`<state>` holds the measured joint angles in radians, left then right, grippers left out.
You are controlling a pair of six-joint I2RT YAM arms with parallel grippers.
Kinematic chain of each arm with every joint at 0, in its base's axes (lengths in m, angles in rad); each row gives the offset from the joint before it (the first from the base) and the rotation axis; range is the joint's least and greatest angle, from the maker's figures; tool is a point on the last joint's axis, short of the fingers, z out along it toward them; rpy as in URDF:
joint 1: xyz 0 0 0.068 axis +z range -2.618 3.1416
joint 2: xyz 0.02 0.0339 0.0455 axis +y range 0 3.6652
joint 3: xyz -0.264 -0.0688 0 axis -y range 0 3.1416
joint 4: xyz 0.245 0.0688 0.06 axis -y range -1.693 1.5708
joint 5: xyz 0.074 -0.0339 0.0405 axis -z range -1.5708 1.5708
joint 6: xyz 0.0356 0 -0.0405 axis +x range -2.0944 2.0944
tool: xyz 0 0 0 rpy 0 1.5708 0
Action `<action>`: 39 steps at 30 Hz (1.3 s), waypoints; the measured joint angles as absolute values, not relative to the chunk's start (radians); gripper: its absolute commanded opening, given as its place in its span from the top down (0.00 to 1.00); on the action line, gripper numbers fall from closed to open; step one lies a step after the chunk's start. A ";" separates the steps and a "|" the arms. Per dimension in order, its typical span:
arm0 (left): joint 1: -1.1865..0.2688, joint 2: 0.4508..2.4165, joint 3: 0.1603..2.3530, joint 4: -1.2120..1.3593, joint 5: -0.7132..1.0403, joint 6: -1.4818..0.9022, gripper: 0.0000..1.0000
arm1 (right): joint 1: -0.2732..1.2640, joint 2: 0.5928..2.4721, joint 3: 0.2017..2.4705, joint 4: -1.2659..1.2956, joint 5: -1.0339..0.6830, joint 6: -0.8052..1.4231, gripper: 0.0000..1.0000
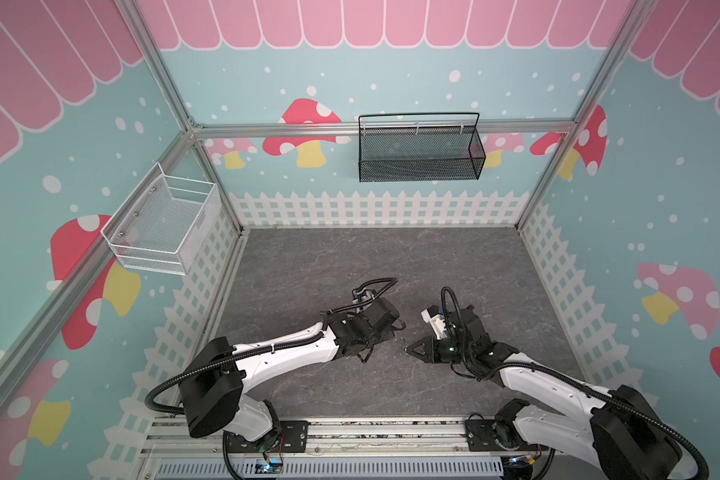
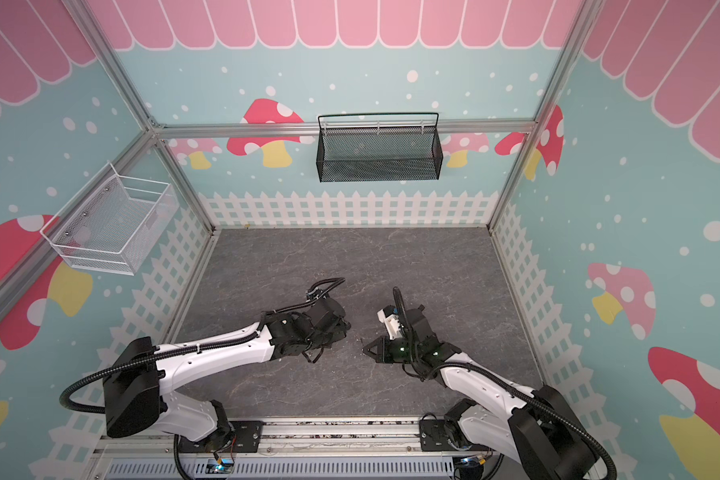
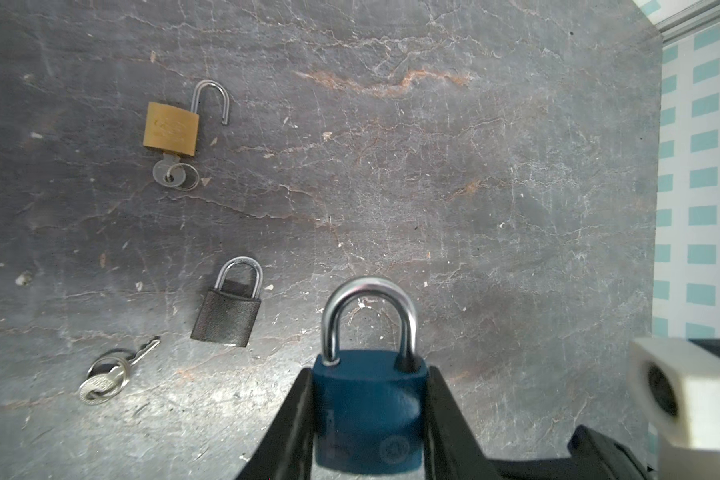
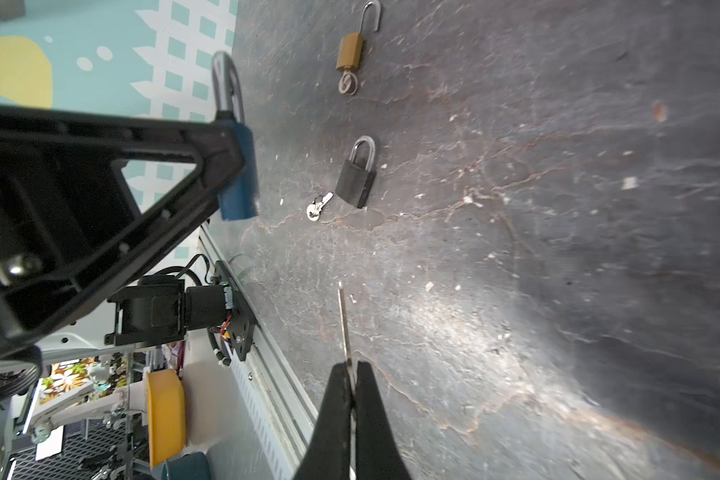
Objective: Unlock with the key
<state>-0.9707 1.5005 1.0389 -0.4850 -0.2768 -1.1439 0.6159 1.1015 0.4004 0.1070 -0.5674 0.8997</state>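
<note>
A blue padlock [image 3: 368, 407] with a closed silver shackle is held above the grey floor, my left gripper [image 3: 369, 374] shut on its body from both sides. The same padlock [image 4: 238, 178] shows in the right wrist view, behind a left finger [image 4: 208, 158]. My right gripper [image 4: 350, 368] is shut on a thin silver key [image 4: 344, 324], whose blade sticks out past the fingertips. In both top views the left gripper [image 1: 391, 328] and the right gripper [image 1: 410, 349] face each other with a small gap between them. The key is apart from the padlock.
On the floor lie a brass padlock [image 3: 171, 129] with its shackle open and a key in it, a closed black padlock [image 3: 226, 316], and a loose key on a ring [image 3: 109, 376]. A black mesh basket [image 1: 420, 149] and a white basket [image 1: 163, 224] hang on the walls.
</note>
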 measured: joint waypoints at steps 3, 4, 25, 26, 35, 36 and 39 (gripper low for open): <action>-0.971 1.509 1.057 -0.489 -0.290 -1.137 1.00 | 0.656 1.111 0.398 0.173 -0.557 0.942 1.00; -0.971 1.510 1.062 -0.490 -0.294 -1.135 1.00 | 0.664 1.114 0.394 0.202 -0.553 0.958 1.00; -0.971 1.544 1.092 -0.514 -0.297 -1.111 1.00 | 0.729 1.261 0.382 0.468 -0.523 1.119 1.00; -0.971 1.545 1.095 -0.517 -0.297 -1.111 1.00 | 0.729 1.263 0.382 0.472 -0.519 1.126 1.00; -0.971 1.549 1.101 -0.521 -0.297 -1.111 1.00 | 0.734 1.265 0.390 0.504 -0.488 1.165 1.00; -0.971 1.549 1.101 -0.521 -0.297 -1.111 1.00 | 0.734 1.267 0.390 0.505 -0.487 1.169 1.00; -0.971 1.549 1.102 -0.522 -0.297 -1.111 1.00 | 0.734 1.268 0.390 0.505 -0.476 1.180 1.00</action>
